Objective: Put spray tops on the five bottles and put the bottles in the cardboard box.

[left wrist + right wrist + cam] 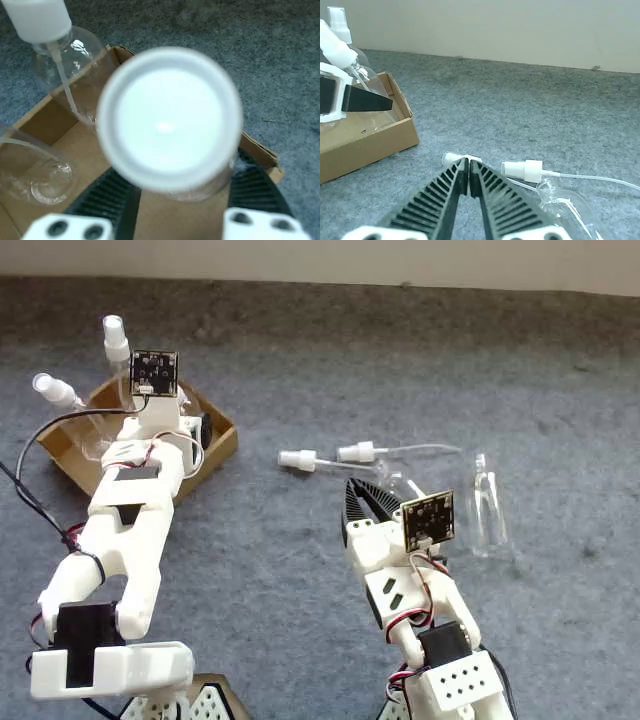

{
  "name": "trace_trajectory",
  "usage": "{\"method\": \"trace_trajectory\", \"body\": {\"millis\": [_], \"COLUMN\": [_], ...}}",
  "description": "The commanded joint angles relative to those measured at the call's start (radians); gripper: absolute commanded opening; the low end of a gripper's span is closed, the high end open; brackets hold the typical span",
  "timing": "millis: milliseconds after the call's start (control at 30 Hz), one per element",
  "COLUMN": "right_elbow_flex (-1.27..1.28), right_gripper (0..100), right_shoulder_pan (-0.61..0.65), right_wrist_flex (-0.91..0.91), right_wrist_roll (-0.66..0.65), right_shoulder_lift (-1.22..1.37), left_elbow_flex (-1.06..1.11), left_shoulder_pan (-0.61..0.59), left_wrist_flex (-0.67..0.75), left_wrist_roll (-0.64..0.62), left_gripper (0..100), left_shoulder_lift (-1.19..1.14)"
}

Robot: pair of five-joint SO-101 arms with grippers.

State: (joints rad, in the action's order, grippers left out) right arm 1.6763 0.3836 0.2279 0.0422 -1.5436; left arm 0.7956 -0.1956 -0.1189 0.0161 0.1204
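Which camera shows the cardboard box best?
The high view: the cardboard box shows nearly whole, though the left arm crosses it. The left wrist view shows its floor close up; the right wrist view, one outer wall.

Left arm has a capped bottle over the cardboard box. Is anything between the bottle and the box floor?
Nothing visible does. The bottle in the left gripper hangs above a bare part of the cardboard box floor. The two other capped bottles stand in the box off to one side.

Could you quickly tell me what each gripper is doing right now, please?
Left gripper: closed on a bottle over the cardboard box.
Right gripper: closed, empty.
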Motion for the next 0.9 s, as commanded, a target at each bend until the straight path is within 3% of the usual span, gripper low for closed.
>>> {"method": "trace_trajectory", "body": {"millis": [0, 200, 867], "right_elbow_flex": [0.136, 0.136, 0.136], "right_gripper": [0.5, 0.5, 0.5], "right_shoulder_pan": [-0.013, -0.013, -0.015], "right_wrist_flex": [0.004, 0.004, 0.004], "right_wrist_roll": [0.002, 0.002, 0.002], "right_shoulder_lift": [-0.01, -0.01, -0.01], "left_elbow_flex": [-0.058, -0.056, -0.054], "left_shoulder_pan": [0.01, 0.01, 0.007], "left_wrist_flex": [0.02, 0.02, 0.02], "left_wrist_roll": [0.011, 0.011, 0.011], "left_gripper": [13, 19, 20], "left_shoulder_lift": [0.007, 0.007, 0.016]}}
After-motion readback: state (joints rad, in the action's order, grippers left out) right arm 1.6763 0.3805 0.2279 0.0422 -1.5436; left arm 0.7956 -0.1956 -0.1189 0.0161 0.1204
